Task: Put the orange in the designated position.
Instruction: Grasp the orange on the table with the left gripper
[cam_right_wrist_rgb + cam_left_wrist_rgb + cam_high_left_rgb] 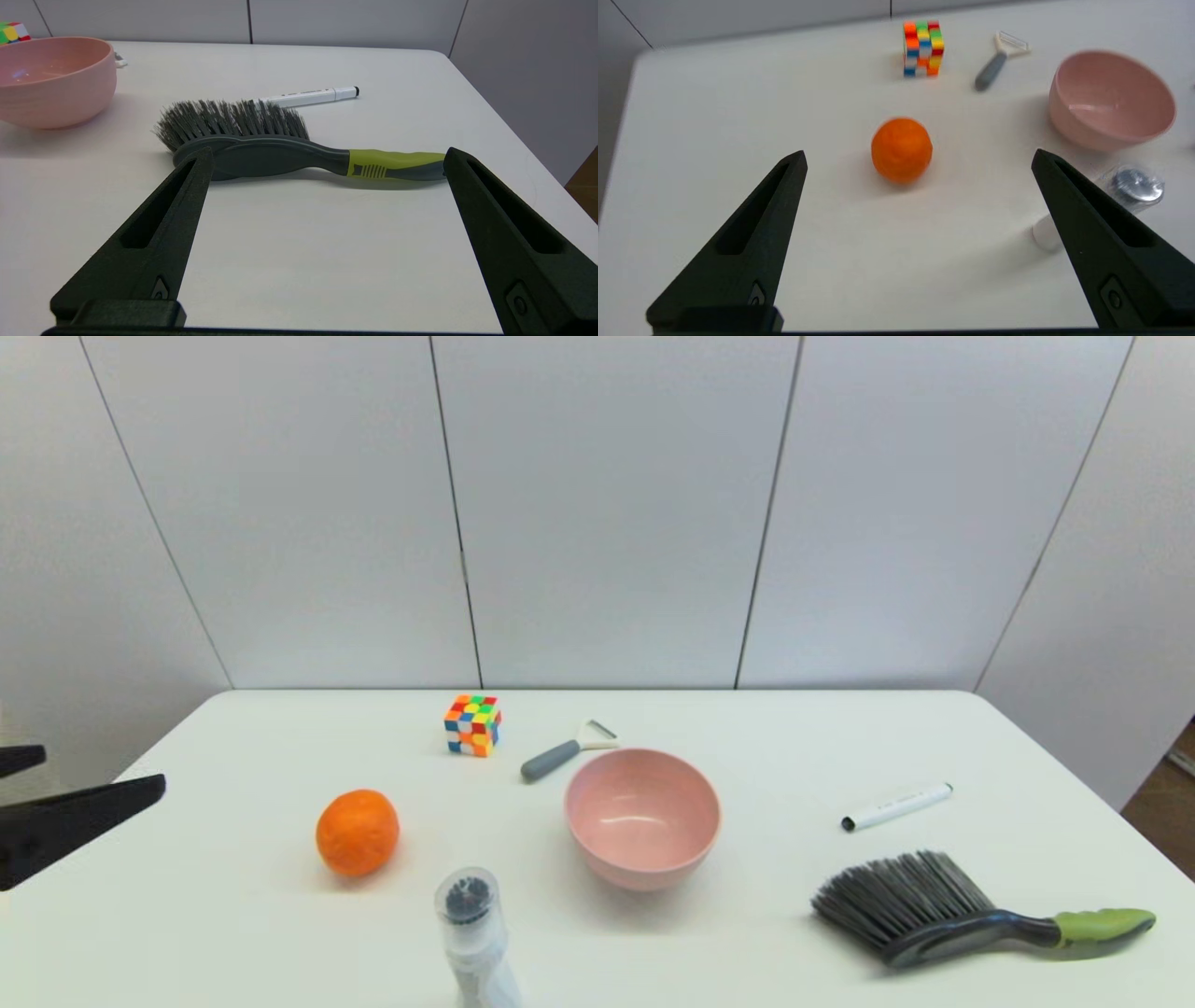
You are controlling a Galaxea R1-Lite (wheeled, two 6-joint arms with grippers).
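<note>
head view gives you a room of pale grey wall panels (597, 504) split by thin dark seams, closing in right behind the far edge of the white table (803, 971). on that smooth matte surface, going down in size, you have the pink bowl (642, 819) near the middle, upright with nothing in it, then the dustpan brush (971, 913) lying on its side toward the right front, green handle pointing right. the orange (358, 833) sits on the bare tabletop left of the bowl and well apart from it, with nothing touching it. a clear bottle (474, 933) stands at the front edge between orange and bowl. farther back you see the puzzle cube (472, 724), a grey-handled peeler (566, 752) just behind the bowl, and a white marker (896, 806) beyond the brush. your left gripper (917, 161) hangs at the table's left edge, jaws spread wide and holding nothing, the orange ahead between them but apart. your right gripper (327, 154) is low near the brush, jaws likewise wide and empty.
</note>
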